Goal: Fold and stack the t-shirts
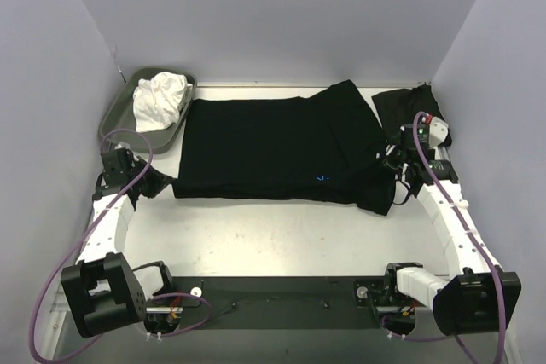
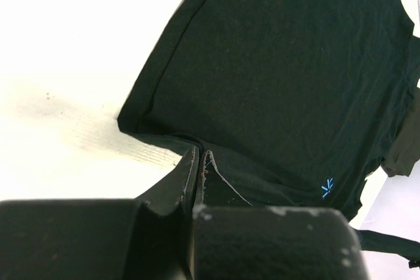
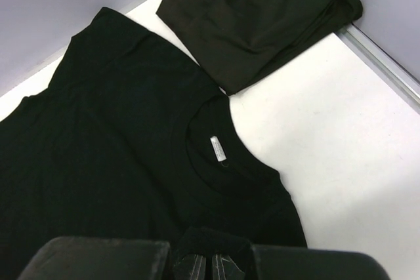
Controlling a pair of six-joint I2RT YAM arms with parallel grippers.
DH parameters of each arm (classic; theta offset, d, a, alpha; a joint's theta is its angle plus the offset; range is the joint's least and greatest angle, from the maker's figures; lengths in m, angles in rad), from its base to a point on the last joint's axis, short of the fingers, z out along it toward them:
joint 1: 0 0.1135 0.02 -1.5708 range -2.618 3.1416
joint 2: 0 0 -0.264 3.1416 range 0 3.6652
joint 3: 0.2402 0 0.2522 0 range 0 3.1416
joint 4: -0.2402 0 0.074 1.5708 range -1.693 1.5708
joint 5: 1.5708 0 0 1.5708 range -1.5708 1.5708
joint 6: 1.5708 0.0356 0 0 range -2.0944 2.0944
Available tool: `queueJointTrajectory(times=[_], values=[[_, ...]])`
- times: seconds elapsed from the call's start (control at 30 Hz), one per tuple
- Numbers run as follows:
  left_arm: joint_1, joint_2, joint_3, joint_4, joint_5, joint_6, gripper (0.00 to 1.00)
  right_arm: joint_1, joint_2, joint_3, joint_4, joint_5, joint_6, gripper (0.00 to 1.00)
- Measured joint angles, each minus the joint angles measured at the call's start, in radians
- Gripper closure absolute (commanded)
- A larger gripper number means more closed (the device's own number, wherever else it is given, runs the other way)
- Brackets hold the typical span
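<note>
Left end effector (image 2: 200, 155) is pinching the hem of the spread shirt (image 2: 275, 83). Right end effector (image 3: 211, 257) is clamping its shoulder beside the collar, likely readying a fold across the table (image 1: 290, 236). Beyond the right one, a folded shirt (image 3: 262, 11) is lying, probably the stack's base.

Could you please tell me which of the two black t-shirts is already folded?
The small folded shirt in the far right corner is the one. The spread-out shirt, with the blue mark, lies flat in the middle.
</note>
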Motion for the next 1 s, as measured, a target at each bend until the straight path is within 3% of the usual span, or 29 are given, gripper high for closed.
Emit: queueJointTrajectory(times=[0.5, 1.0], values=[[-0.132, 0.128, 0.08, 0.048, -0.078, -0.05, 1.0, 0.017, 0.1, 0.104, 0.012, -0.031, -0.026, 1.0], [-0.139, 0.153, 0.09, 0.055, -0.106, -0.062, 1.0, 0.11, 0.263, 0.254, 0.011, -0.025, -0.067, 1.0]])
